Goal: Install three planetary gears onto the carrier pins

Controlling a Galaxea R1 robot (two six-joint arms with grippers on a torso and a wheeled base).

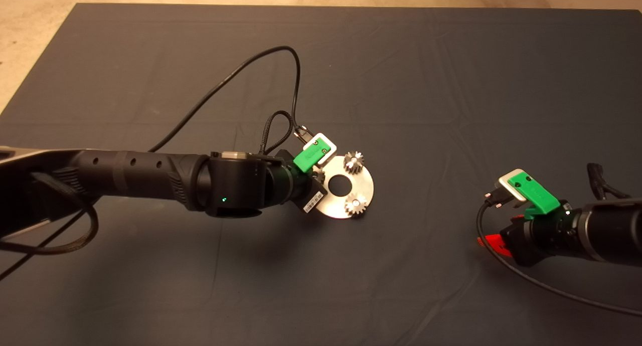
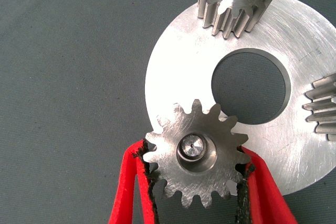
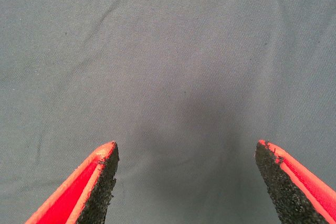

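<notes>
Left end effector [image 2: 195,179] sits over the near-left edge of the round carrier plate [image 1: 368,185], its two red fingers [image 2: 128,192] closed on the third planetary gear [image 2: 197,153], which is held just above its carrier pin [image 2: 191,147] with the pin end visible in the bore. The other two planetary gears [image 1: 354,161] [image 1: 355,205] are already on their pins on the same plate, mid-mat [image 1: 451,85]. Right end effector [image 3: 186,182] rests apart at the right, fingers spread wide over bare mat, holding nothing.
</notes>
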